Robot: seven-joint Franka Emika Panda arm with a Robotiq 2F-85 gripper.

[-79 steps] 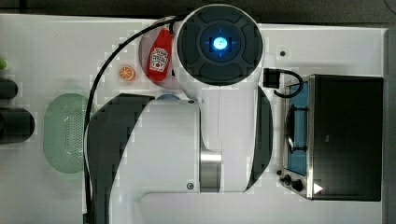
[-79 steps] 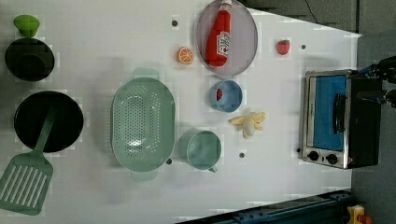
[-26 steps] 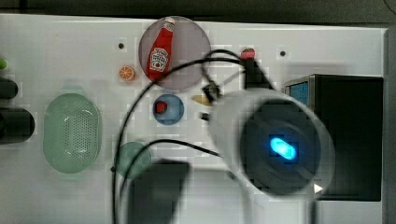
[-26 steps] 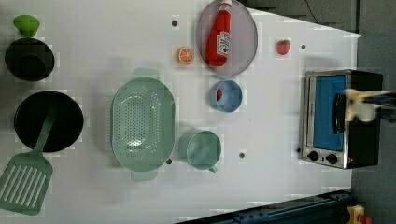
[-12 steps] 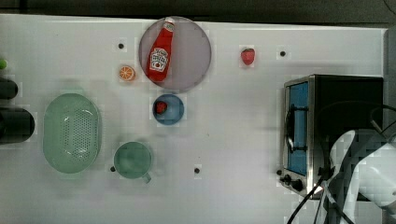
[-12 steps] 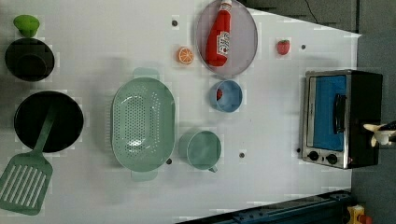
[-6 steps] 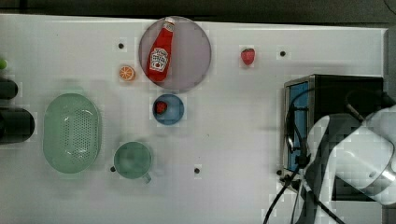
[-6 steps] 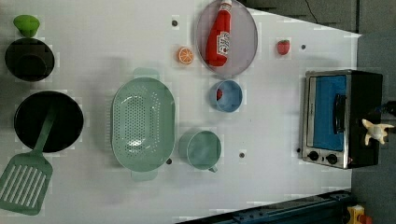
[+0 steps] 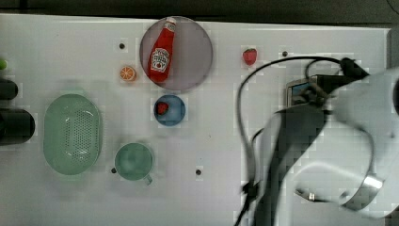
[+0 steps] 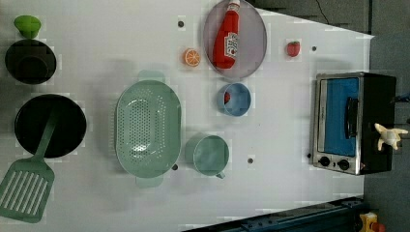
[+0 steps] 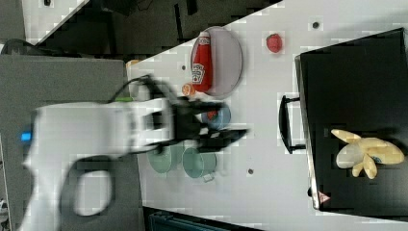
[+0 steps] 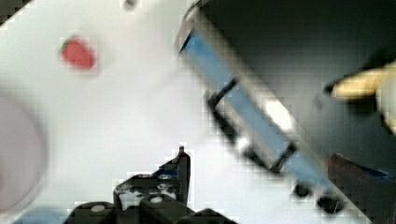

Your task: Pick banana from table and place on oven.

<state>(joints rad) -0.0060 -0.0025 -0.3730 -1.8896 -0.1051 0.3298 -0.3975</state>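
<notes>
Top view: arm [image 9: 329, 155] fills lower right, covering oven [image 9: 301, 92].
Left view: banana [image 10: 389, 136] on oven top, right edge.
Right view: gripper [image 11: 226, 120] mid-frame over table [image 11: 269, 192], jaws apart, empty; banana lower right.

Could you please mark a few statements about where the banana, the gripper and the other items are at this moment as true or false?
1. The banana lies on the oven's black top. True.
2. The gripper is clamped on the banana. False: it is open and empty, over the table, apart from the oven.
3. The ketchup bottle lies on the round plate. True.
4. The orange slice sits inside the green colander. False: it lies on the bare tabletop beside the plate.
5. The blue bowl holds a small red item. True.
</notes>
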